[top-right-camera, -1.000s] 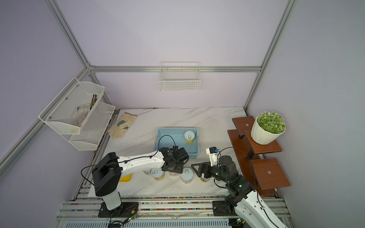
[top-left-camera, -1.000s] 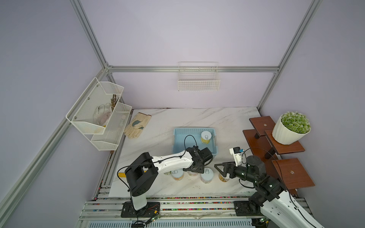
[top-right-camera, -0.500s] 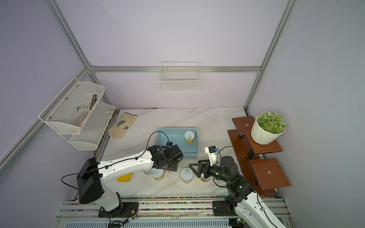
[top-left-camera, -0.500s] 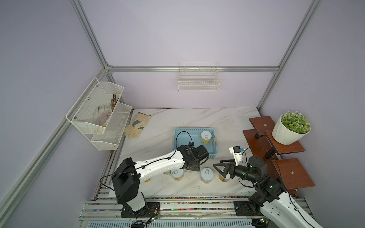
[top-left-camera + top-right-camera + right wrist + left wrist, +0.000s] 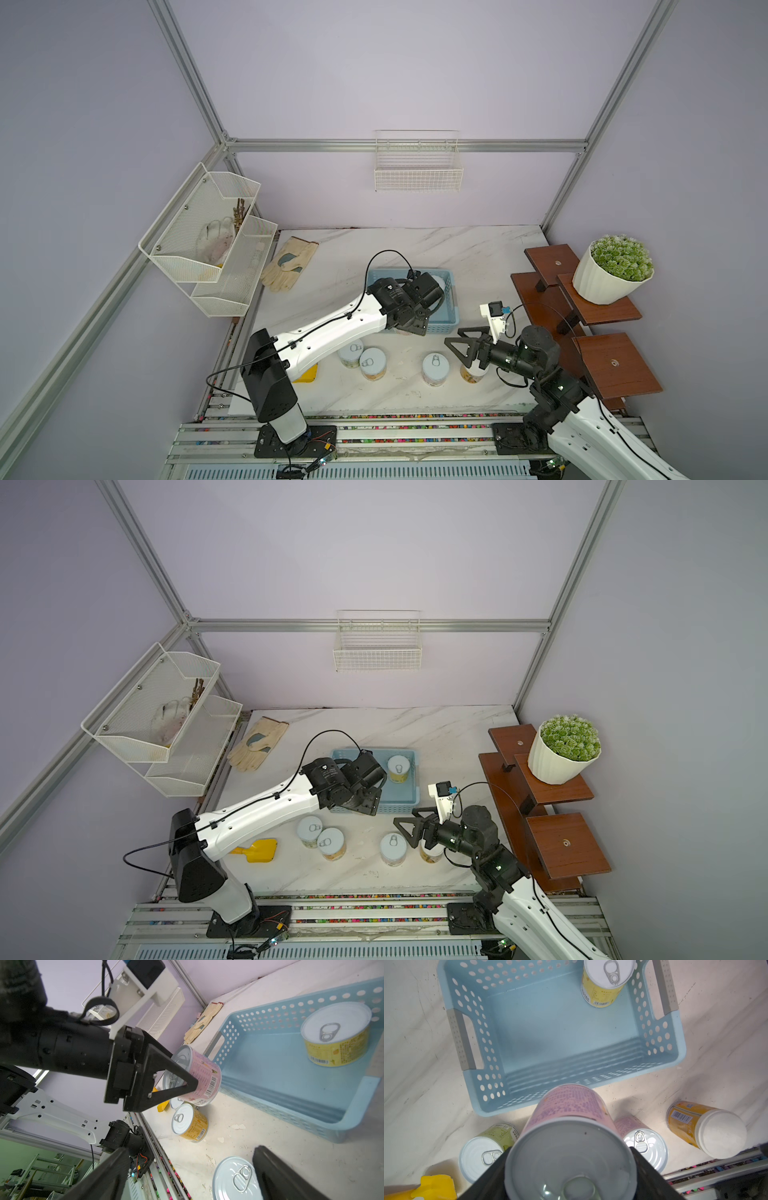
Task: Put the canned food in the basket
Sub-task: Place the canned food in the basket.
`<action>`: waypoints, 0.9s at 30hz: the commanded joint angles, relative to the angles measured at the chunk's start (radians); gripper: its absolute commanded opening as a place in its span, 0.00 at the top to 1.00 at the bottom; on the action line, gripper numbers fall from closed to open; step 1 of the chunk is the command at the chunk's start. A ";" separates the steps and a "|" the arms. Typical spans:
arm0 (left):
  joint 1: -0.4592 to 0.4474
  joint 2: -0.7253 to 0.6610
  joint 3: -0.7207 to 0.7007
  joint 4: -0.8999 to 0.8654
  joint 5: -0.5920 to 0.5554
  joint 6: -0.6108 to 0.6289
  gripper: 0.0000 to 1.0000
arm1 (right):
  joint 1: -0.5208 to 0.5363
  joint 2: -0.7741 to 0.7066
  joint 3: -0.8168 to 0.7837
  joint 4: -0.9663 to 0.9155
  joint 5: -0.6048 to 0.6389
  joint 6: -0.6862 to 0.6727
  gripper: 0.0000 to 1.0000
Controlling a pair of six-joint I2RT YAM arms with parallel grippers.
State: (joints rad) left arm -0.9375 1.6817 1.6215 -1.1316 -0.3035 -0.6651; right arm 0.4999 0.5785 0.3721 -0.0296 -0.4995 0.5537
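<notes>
Pink tin [image 5: 199, 1076] was clenched by left gripper [image 5: 569, 1165] beside basket [image 5: 675, 1057] front wall, right gripper [image 5: 191, 1148] was spread wide by front-edge tins [image 5: 434, 365]

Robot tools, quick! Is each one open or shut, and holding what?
Left tool: shut on a pink-labelled can, beside the basket.
Right tool: open, holding nothing.

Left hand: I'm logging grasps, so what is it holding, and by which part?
The left hand clamps a pink-labelled can across its round side wall.
</notes>
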 commanded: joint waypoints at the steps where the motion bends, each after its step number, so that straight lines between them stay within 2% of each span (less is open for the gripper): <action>1: 0.045 0.021 0.090 0.010 -0.009 0.093 0.32 | 0.002 0.015 0.021 0.084 0.077 -0.053 0.02; 3: 0.066 0.045 0.119 0.010 -0.007 0.114 0.31 | 0.003 0.023 0.024 0.086 0.156 -0.051 0.03; 10: 0.130 0.149 0.205 0.041 0.038 0.185 0.31 | 0.001 0.054 0.022 0.155 0.310 -0.078 0.03; 19: 0.179 0.305 0.349 0.047 0.062 0.240 0.31 | 0.001 0.089 0.025 0.180 0.391 -0.111 0.04; 23: 0.202 0.375 0.406 0.052 0.063 0.259 0.32 | 0.001 0.090 0.031 0.145 0.374 -0.171 0.04; 27: 0.228 0.450 0.461 0.058 0.064 0.286 0.32 | 0.002 0.071 0.029 0.129 0.434 -0.237 0.03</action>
State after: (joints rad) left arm -0.7315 2.1139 2.0197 -1.1145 -0.2344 -0.4217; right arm 0.5003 0.6666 0.3721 0.1036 -0.1158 0.3901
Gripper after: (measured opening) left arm 0.763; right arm 0.965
